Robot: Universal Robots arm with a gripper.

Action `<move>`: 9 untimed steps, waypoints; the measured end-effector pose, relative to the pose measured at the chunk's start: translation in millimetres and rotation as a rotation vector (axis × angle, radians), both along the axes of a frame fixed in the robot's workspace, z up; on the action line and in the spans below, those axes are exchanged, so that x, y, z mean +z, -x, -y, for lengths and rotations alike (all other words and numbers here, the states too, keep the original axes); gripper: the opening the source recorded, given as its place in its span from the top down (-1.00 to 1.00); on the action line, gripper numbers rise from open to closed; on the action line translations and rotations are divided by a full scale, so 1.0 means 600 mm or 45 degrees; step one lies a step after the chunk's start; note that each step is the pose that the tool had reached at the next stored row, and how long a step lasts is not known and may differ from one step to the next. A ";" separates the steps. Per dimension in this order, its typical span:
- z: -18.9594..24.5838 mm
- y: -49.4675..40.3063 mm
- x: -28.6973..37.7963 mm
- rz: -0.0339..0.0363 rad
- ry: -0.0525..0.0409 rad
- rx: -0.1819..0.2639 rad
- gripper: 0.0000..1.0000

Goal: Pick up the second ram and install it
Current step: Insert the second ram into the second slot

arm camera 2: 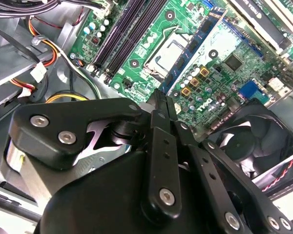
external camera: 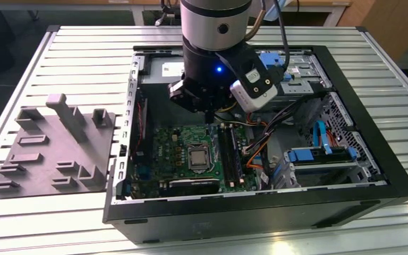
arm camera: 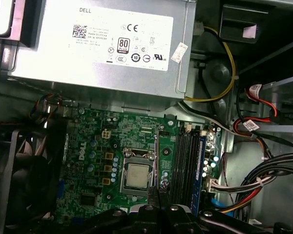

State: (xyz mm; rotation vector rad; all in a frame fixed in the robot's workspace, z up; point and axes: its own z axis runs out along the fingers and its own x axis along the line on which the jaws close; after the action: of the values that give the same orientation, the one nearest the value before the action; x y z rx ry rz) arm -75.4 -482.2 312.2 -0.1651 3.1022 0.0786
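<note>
— What's on the table [external camera: 69,48]?
— An open computer case [external camera: 261,204] lying on its side, with its green board [external camera: 168,149] facing up. A grey tray [external camera: 44,178] of blocks sits just beside it, at the exterior view's left.
— And the arm?
— It reaches straight down into the case. The gripper [external camera: 208,112] hangs above the board.
— Is it holding anything?
— Yes. Its fingers [arm camera 2: 163,141] are clamped together on the ram [arm camera 2: 195,48], a thin, flat stick that juts out past the fingertips.
— Where exactly is the ram?
— Over the board, in the gripper's hold. In the first wrist view it appears edge-on, a narrow line between the processor [arm camera: 136,175] and the dark slots [arm camera: 185,156], near both. It is not seated in a slot.
— Are any slots already filled?
— Yes, at least one.
</note>
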 end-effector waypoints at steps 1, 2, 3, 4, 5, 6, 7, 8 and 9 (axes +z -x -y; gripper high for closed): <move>0.0000 0.000 -0.001 0.0001 0.000 0.000 0.76; 0.0000 0.000 -0.002 0.0000 0.000 0.000 0.76; 0.0000 -0.001 -0.002 -0.0001 0.000 0.000 0.76; 0.0000 -0.001 -0.003 -0.0002 0.000 0.000 0.76; 0.0000 -0.002 -0.004 -0.0002 0.000 0.000 0.76; 0.0000 -0.003 -0.004 -0.0002 0.000 0.000 0.76; 0.0000 -0.004 -0.005 -0.0001 0.000 0.000 0.76; 0.0000 -0.005 -0.005 -0.0002 0.000 0.000 0.76; 0.0000 -0.005 -0.006 -0.0001 0.000 0.000 0.76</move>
State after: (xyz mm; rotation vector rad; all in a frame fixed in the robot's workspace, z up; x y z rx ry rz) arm -72.1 -482.2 308.8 -0.1651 3.1023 0.0785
